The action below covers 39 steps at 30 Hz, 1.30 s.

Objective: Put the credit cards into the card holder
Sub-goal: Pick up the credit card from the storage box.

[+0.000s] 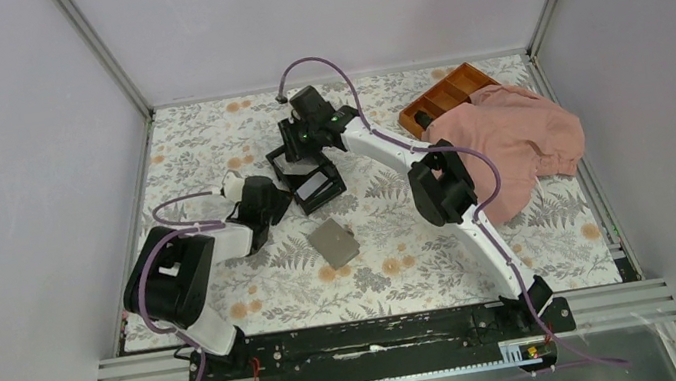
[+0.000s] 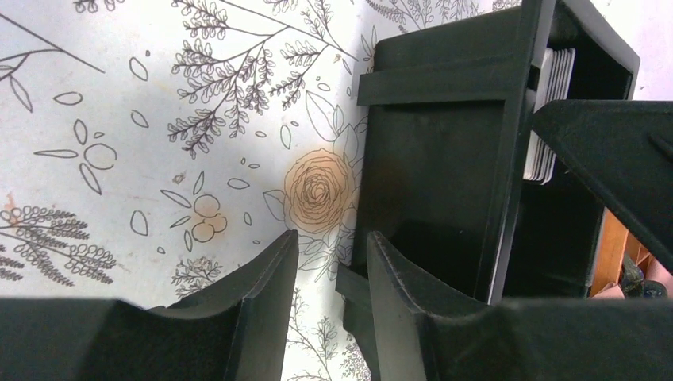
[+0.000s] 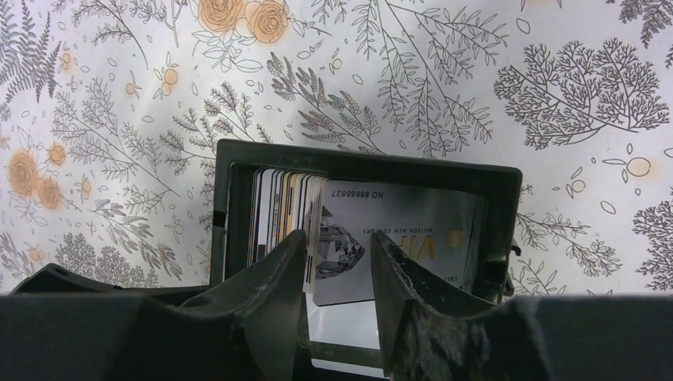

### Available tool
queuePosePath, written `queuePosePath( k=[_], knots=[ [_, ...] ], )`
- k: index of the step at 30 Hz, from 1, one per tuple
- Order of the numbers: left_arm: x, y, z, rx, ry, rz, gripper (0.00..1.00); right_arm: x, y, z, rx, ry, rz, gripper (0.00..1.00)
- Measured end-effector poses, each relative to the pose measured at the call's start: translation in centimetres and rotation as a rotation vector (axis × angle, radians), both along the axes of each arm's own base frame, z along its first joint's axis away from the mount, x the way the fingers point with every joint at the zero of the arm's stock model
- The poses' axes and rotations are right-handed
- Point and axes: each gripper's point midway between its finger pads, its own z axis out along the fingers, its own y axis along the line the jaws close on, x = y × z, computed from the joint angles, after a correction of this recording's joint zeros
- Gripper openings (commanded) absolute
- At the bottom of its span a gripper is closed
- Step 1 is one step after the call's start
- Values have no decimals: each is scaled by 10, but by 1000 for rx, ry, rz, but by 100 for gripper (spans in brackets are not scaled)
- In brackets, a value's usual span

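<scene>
Right gripper (image 3: 337,258): jaws a narrow gap apart, nothing clamped between the pads. It hangs directly over the black box (image 3: 365,163), pointing down into one compartment. The credit cards (image 3: 278,210) stand on edge in that compartment, packed in a row against its left wall. One pale card (image 3: 413,234) with printed lettering leans face-up in front of the row. The gap between the fingers frames that card's left part. Contact between fingers and card cannot be told.

Left gripper (image 2: 332,262): jaws also slightly apart, empty. It sits low over the floral table cover (image 2: 159,159), just beside the box's outer wall. Its right finger (image 2: 397,278) is near the box's corner; touching or not cannot be told. In the left wrist view, more card edges show in the far compartment.

Card holder (image 1: 333,243): flat, closed, grey, lying on the table just near-side of the box, between the two arms, apart from both grippers. No card is visible in it.

Also present: an orange-brown divided tray (image 1: 446,93) at the far right, with a pink cloth (image 1: 518,138) overlapping its near edge.
</scene>
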Motion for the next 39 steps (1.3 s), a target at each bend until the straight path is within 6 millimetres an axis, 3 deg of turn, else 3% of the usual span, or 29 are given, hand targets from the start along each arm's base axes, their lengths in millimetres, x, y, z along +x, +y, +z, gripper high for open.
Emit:
queuePosePath(
  k=[19,39],
  knots=[
    [7,-2,2,-2,-5,-9,44,-7,4,3,41,28,1,34],
    [7,-1,1,-3,-1,-13,44,-27,7,25,14,-1,29,22]
  ],
)
